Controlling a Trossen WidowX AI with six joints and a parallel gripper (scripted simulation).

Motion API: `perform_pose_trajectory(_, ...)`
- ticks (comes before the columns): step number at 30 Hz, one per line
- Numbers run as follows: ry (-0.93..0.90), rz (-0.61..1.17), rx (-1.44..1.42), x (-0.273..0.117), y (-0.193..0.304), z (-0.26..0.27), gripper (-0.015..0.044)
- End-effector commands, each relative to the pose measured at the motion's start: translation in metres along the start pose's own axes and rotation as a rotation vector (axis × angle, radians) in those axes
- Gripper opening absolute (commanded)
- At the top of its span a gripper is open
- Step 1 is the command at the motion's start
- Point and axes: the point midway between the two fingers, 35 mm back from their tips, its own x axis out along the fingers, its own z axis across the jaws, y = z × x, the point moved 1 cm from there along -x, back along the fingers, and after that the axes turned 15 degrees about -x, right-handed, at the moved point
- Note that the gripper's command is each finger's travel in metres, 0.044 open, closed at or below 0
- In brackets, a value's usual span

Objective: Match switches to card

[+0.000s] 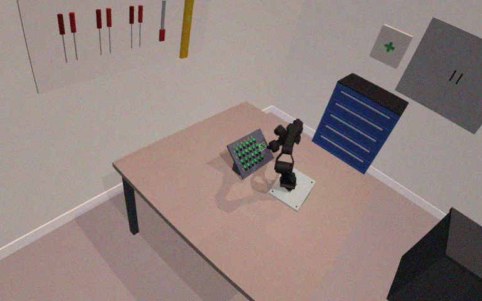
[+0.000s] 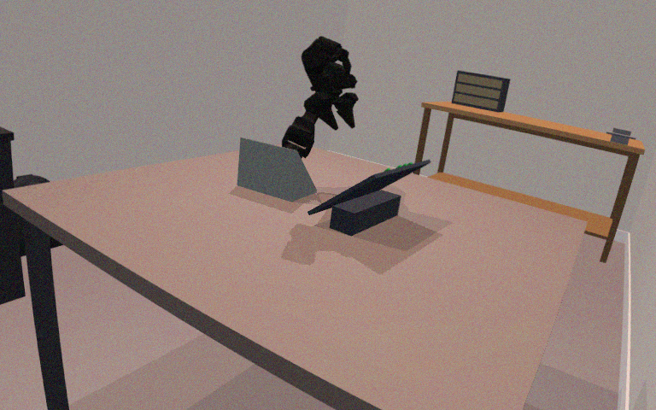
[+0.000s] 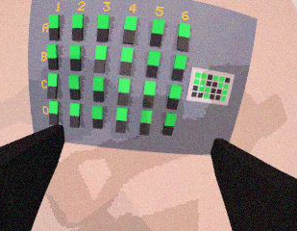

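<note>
The tilted grey-blue panel point(image 1: 268, 157) point(image 2: 367, 186) point(image 3: 232, 38) carries rows A to D and columns 1 to 6 of switches, such as switch C4 point(image 3: 123, 91). Each shows a green far half and a dark near half; which half is raised is too small to tell surely. The card point(image 1: 262, 146) point(image 3: 210, 87) sits right of the grid. Its rows, far to near, look green-green-dark-green-green-dark, green-green-dark-dark-green-green, dark-green-green-dark-dark-green, dark-dark-green-dark-dark-green. My gripper point(image 2: 344, 126) point(image 3: 139, 141) is open and empty, above the panel, with its fingertips apart near the panel's near edge in the wrist view.
The panel rests on a dark block point(image 2: 372, 209) on the table point(image 1: 199, 167) point(image 2: 219, 264). The arm stands on a pale base plate point(image 1: 303, 192). A grey-green slanted plate point(image 2: 273, 170) stands beside the arm's base in the exterior view. Shadows cross the table.
</note>
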Motion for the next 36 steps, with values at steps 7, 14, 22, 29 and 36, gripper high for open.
perform_pose_trajectory(7, 0.027, 0.026, 0.005, 0.051, -0.041, 0.006, 0.0216)
perform_pose_trajectory(14, -0.003, 0.001, 0.007, 0.094, -0.078, 0.034, 0.0032)
perform_pose_trajectory(22, -0.008, 0.018, 0.006, 0.118, -0.079, 0.034, 0.0000)
perform_pose_trajectory(29, -0.011, 0.025, 0.006, 0.129, -0.080, 0.035, 0.0000)
perform_pose_trajectory(36, -0.011, 0.024, 0.006, 0.140, -0.080, 0.035, 0.0000)
